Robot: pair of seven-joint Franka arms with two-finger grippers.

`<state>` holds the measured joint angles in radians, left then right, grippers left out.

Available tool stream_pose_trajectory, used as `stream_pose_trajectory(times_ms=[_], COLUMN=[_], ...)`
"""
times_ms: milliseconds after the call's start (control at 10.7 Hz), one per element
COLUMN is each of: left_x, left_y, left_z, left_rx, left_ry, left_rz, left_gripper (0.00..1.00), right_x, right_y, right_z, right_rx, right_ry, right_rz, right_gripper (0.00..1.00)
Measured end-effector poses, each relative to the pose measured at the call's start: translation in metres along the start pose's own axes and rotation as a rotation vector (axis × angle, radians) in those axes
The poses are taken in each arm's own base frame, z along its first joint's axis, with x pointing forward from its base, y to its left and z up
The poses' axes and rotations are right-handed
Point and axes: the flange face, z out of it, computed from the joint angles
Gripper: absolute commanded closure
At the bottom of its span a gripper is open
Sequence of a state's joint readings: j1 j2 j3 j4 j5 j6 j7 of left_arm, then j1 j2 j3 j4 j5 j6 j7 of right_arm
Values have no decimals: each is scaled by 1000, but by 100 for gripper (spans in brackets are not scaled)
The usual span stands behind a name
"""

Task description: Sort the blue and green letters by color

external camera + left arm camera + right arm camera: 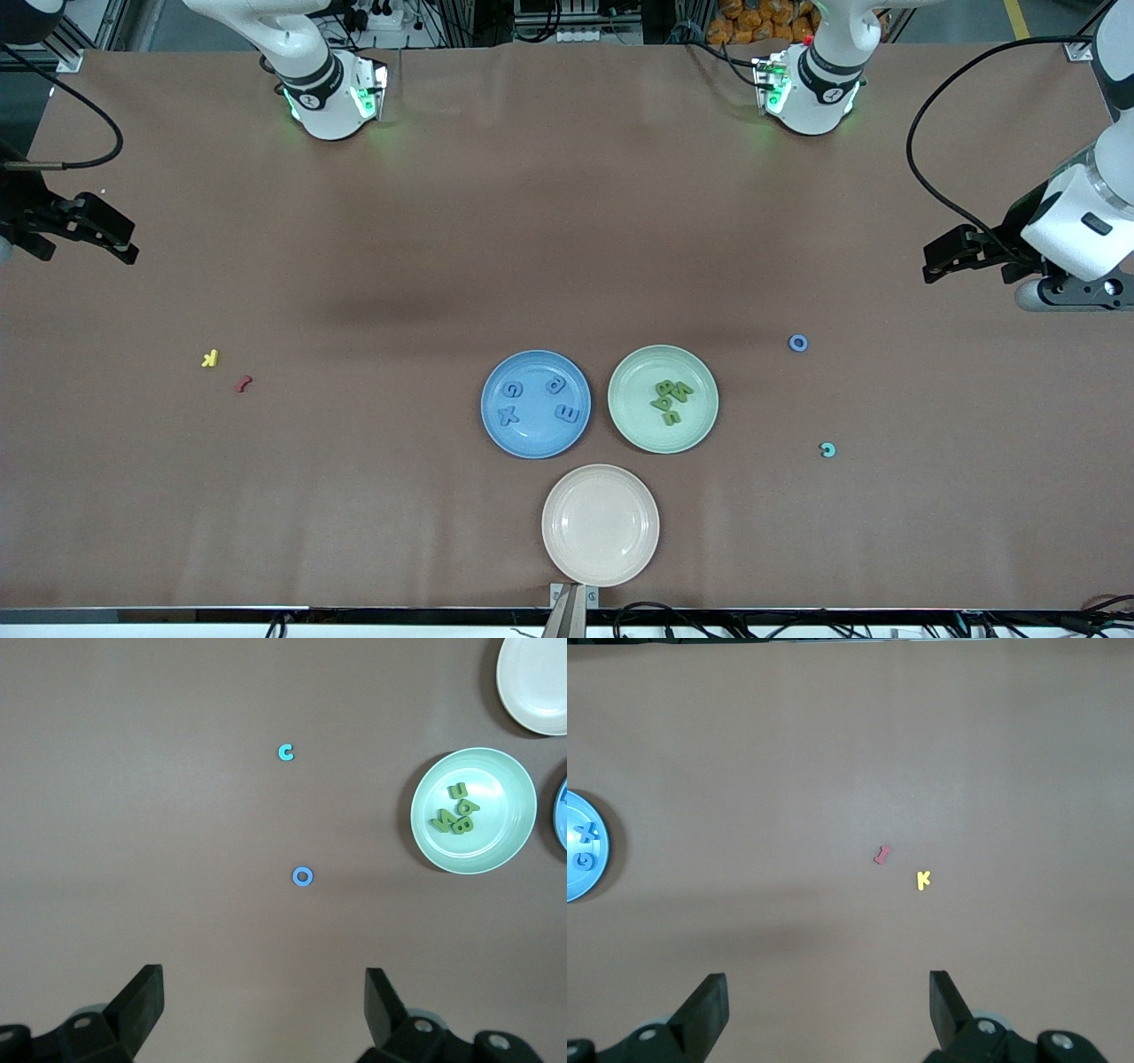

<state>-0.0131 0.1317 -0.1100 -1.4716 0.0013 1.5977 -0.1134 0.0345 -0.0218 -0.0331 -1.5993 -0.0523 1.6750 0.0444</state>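
Observation:
Several blue letters [511,388] lie on the blue plate [532,443]. Several olive green letters [671,399] lie piled on the pale green plate [638,421]. A blue ring-shaped O [798,343] lies loose on the table toward the left arm's end; it also shows in the left wrist view [303,876]. My left gripper [932,262] hangs open and empty over the table edge at its own end; its fingers frame bare table in the left wrist view [264,1001]. My right gripper [127,245] hangs open and empty at the right arm's end [828,1001].
A teal c [827,450] lies nearer the front camera than the O [285,752]. A yellow k [210,358] and a dark red letter [243,384] lie toward the right arm's end. A cream plate [601,525] stands nearest the front camera.

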Motion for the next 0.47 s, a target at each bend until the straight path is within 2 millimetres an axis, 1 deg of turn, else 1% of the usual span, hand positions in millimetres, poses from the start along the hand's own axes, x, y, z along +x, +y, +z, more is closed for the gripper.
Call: stream_pose_trajectory(times_ms=[468], left_x=[0], left_y=[0], left_z=[0], left_rx=[0], left_ry=[0], left_rz=[0], left_gripper=[0], right_x=[0], right_y=[4], right_z=[2], right_rx=[16], right_ry=[-8], right_rz=[3], right_gripper=[0])
